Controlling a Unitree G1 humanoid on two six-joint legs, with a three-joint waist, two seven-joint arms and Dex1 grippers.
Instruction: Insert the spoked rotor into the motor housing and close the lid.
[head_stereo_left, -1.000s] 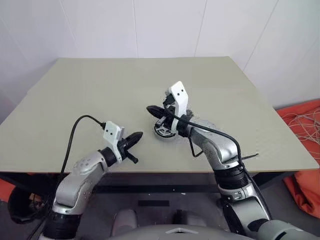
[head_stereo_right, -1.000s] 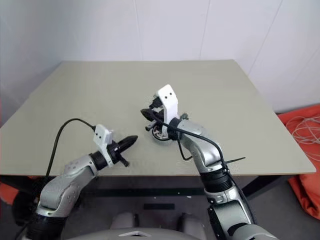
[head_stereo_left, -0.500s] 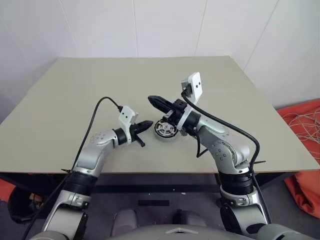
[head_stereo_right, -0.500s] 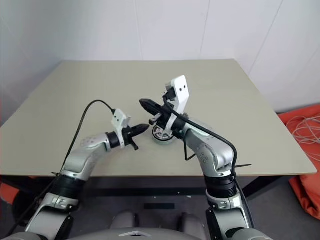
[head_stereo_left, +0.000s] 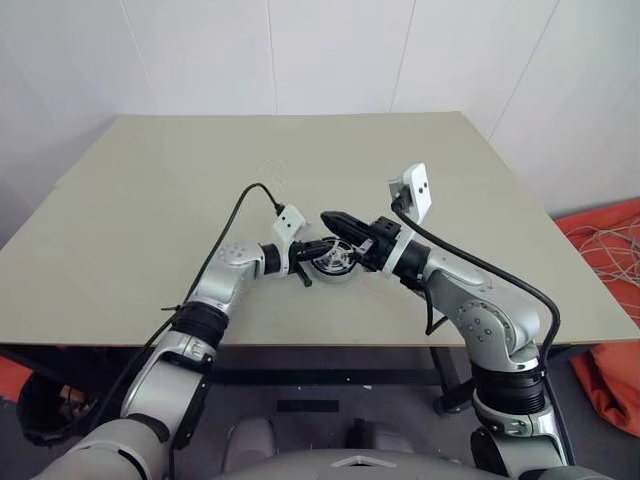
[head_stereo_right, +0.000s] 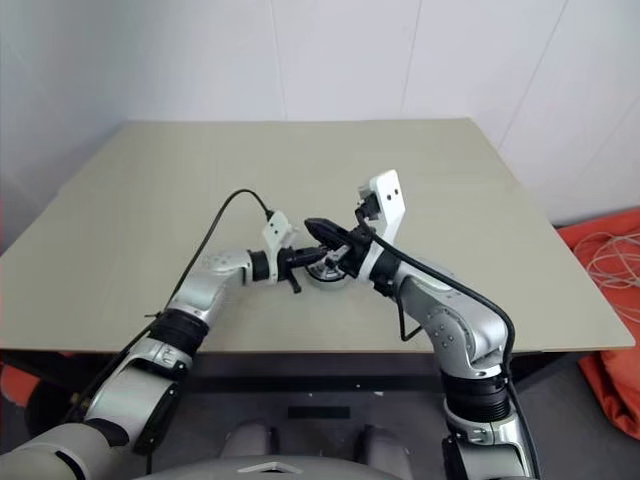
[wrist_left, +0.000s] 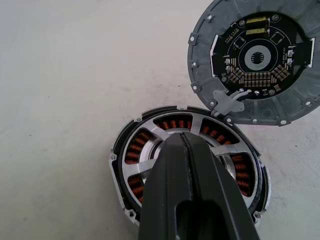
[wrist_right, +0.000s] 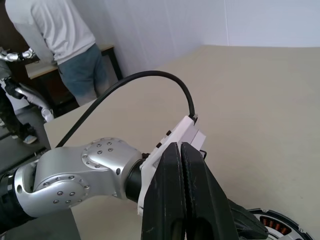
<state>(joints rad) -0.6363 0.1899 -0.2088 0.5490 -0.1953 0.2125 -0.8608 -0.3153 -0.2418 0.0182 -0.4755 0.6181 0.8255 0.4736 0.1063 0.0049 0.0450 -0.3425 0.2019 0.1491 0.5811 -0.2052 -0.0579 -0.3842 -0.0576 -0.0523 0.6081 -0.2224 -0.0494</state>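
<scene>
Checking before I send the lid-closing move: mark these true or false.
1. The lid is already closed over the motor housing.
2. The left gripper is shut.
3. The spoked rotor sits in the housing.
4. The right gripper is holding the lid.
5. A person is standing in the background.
1. False. The lid lies open beside the motor housing, with its circuit-board side showing.
2. True. The left gripper is shut, pointing at the housing.
3. True. The spoked rotor sits inside, with coppery windings showing between its silver spokes.
4. False. The right gripper is shut on nothing, hovering near the housing.
5. True. A person stands beyond the table in the right wrist view.
</scene>
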